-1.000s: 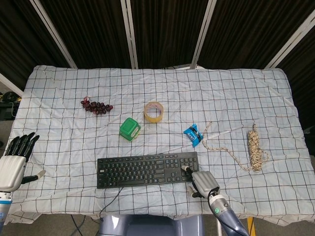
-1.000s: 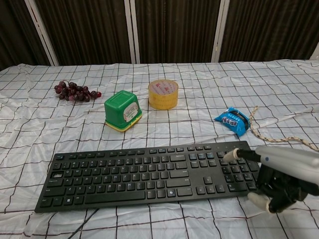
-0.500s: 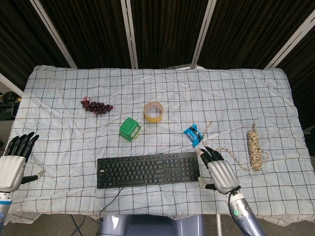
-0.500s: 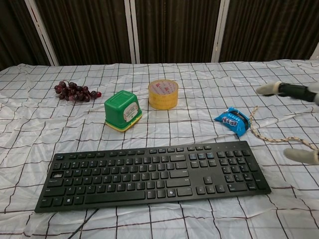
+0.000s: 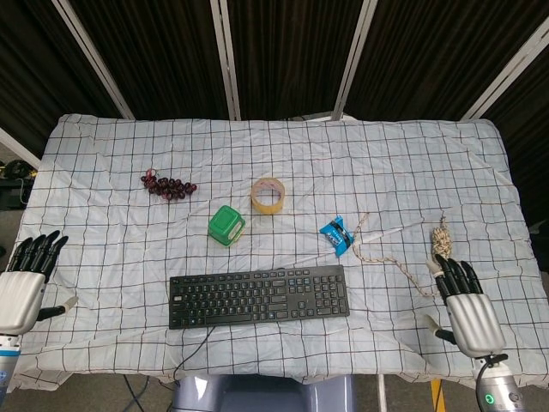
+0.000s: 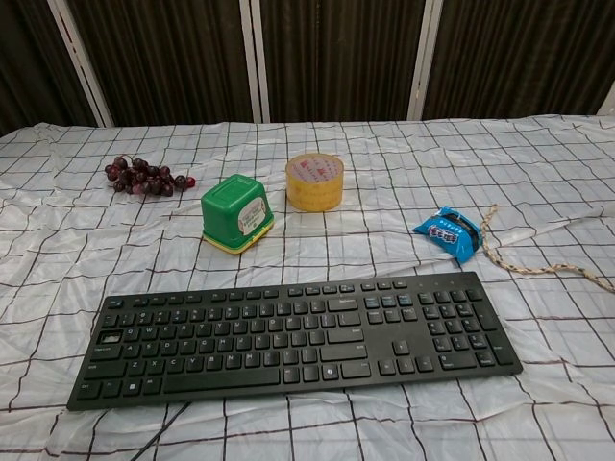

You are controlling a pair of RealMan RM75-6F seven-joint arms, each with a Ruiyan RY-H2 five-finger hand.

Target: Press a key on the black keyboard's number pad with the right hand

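The black keyboard (image 5: 258, 295) lies along the table's front edge, its number pad (image 5: 331, 290) at the right end. The chest view shows the whole keyboard (image 6: 298, 333) and its number pad (image 6: 463, 324) with nothing over them. My right hand (image 5: 467, 310) hovers far to the right of the keyboard, near the table's front right corner, fingers extended and apart, holding nothing. My left hand (image 5: 23, 284) hovers over the table's left edge, fingers straight and empty. Neither hand appears in the chest view.
A green box (image 5: 226, 225), a yellow tape roll (image 5: 268, 195), dark grapes (image 5: 168, 185) and a blue packet (image 5: 338, 235) lie behind the keyboard. A coiled rope (image 5: 443, 249) lies just beyond my right hand. A checked cloth (image 5: 129, 240) covers the table.
My right hand lifted off the number pad, opened its fingers and swung right, away from the keyboard toward the table's front right corner. The left hand stayed put.
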